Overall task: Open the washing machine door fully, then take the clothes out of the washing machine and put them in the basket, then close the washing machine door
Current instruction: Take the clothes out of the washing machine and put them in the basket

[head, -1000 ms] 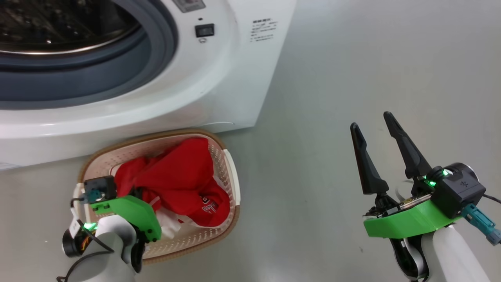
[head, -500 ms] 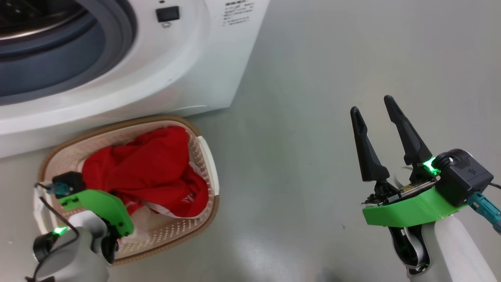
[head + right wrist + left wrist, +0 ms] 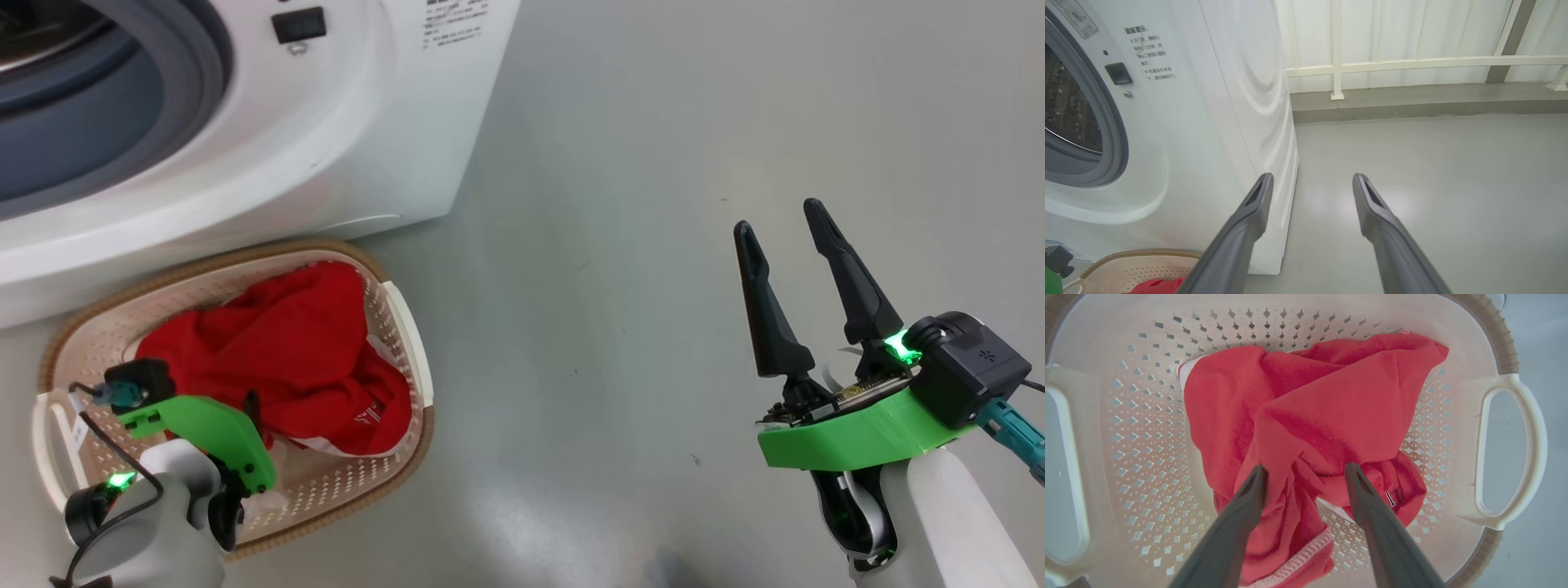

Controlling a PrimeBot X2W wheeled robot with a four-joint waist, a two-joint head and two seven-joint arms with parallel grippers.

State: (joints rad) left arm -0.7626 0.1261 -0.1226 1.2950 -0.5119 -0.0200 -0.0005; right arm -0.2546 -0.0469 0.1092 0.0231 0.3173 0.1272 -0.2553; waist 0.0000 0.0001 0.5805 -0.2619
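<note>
The red clothes (image 3: 277, 343) lie bunched in the cream basket (image 3: 404, 314), which stands on the floor against the washing machine (image 3: 351, 139). My left gripper (image 3: 1304, 473) points down into the basket (image 3: 1506, 453). Its fingers are spread apart, open, with a fold of the clothes (image 3: 1310, 412) resting between the tips. My right gripper (image 3: 777, 219) hovers open and empty over bare floor at the right; it points past the machine's corner (image 3: 1312, 179). The machine's grey rubber ring (image 3: 204, 73) and drum mouth stand uncovered. The washing machine door is out of view.
Grey floor (image 3: 620, 245) stretches to the right of the machine and basket. A white railing (image 3: 1412, 63) on a low kerb runs along the back. A black latch slot (image 3: 298, 24) sits on the machine's front panel.
The camera has turned, sliding the whole scene leftward. My left gripper's fingers have parted and let go of the red clothes in the basket. The right arm holds its pose.
</note>
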